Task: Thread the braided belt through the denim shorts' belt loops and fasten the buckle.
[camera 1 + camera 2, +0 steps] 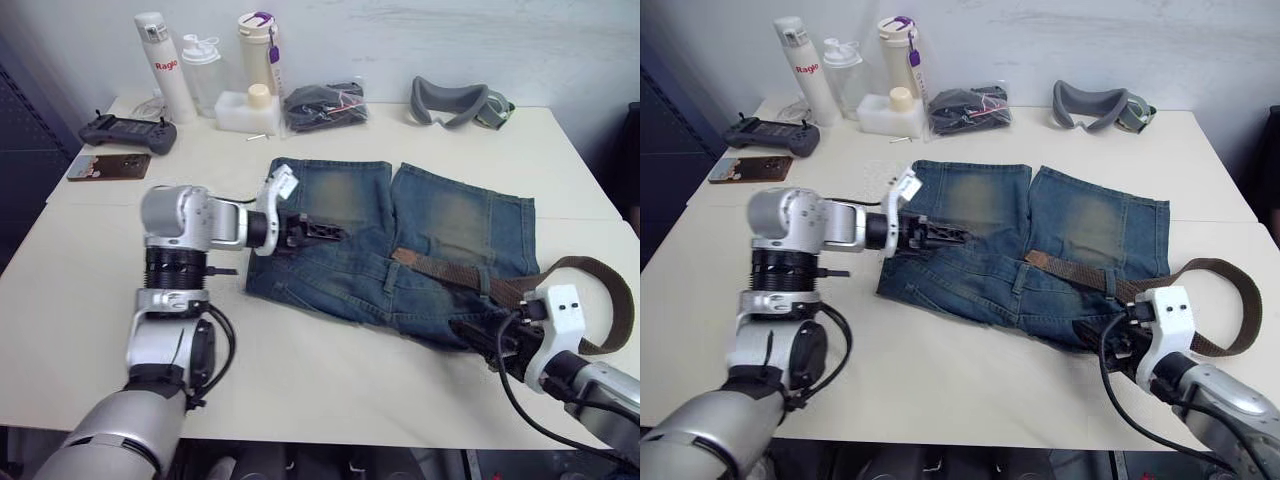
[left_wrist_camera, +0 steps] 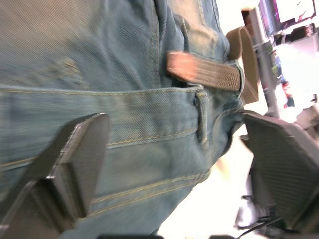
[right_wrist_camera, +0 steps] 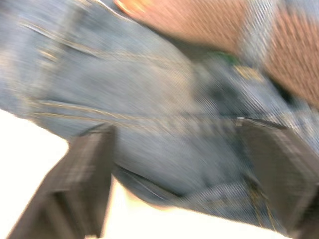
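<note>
One pair of denim shorts (image 1: 400, 250) is spread mid-desk, one braided belt (image 1: 450, 272) laid across its waistband. Left gripper (image 1: 325, 232) and right gripper (image 1: 478, 335) are held wide open over denim, nothing gripped. Three bottles (image 1: 205, 70) are lined along the far edge

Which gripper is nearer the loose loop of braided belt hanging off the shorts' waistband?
Right. The right gripper sits at the waistband corner beside the braided belt loop; the left gripper is over the denim shorts at their left side.

A cream surface (image 1: 90, 290) stands against a pale grey wall (image 1: 500, 40); a dark panel (image 1: 20, 130) flanks its left.
</note>
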Controlling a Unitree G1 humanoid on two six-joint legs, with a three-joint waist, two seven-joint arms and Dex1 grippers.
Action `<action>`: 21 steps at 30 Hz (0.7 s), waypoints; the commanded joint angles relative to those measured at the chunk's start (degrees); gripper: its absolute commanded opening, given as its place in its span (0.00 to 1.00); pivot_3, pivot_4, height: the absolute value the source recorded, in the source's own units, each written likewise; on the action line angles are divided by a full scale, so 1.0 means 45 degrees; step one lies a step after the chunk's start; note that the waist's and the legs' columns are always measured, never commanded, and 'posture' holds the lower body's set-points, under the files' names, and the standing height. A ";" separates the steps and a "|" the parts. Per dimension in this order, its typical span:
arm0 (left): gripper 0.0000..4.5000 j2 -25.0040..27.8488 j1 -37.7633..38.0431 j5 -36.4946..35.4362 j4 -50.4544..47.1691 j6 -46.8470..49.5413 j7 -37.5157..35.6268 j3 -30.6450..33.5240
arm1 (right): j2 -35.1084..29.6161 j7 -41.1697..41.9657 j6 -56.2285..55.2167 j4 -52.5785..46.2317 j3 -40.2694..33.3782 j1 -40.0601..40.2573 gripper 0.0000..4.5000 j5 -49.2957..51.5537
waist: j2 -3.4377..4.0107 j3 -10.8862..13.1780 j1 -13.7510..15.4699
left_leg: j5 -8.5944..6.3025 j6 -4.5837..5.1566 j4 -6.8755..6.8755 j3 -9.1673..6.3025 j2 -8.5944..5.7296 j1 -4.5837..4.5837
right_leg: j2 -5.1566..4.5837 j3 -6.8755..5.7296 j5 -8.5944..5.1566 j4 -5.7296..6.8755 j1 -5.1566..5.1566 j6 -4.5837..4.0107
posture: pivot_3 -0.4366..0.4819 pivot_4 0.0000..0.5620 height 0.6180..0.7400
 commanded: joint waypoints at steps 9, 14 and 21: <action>1.00 0.1881 0.4518 -0.0173 -0.5246 -0.6623 -0.1746 -0.1031 | 0.5152 -0.5022 -0.2929 0.2251 0.1688 -0.2327 1.00 0.3663 | -0.0025 -0.0013 0.0076 | 0.0111 0.0000 -0.0194 -0.0002 0.0000 0.0084 | -0.0015 -0.0007 -0.0037 -0.0011 0.0000 -0.0127 | 0.48 0.27 0.98; 1.00 0.1750 0.4975 -0.0193 -0.5815 -0.7644 -0.1449 -0.0962 | 0.5844 -0.5488 -0.3917 0.3090 0.1873 -0.2569 1.00 0.3865 | -0.0025 -0.0013 -0.0019 | 0.0074 0.0079 -0.0182 0.0001 0.0000 0.0081 | -0.0017 -0.0006 -0.0029 -0.0021 0.0011 -0.0113 | 0.48 0.27 0.98; 1.00 0.1891 0.5059 -0.0125 -0.5580 -0.8541 -0.1301 -0.0908 | 0.6317 -0.5558 -0.4755 0.4465 0.2230 -0.3287 1.00 0.3480 | -0.0023 -0.0012 -0.0142 | 0.0089 0.0089 -0.0193 0.0002 0.0000 0.0093 | -0.0001 -0.0007 -0.0033 0.0003 0.0005 -0.0117 | 0.48 0.27 0.98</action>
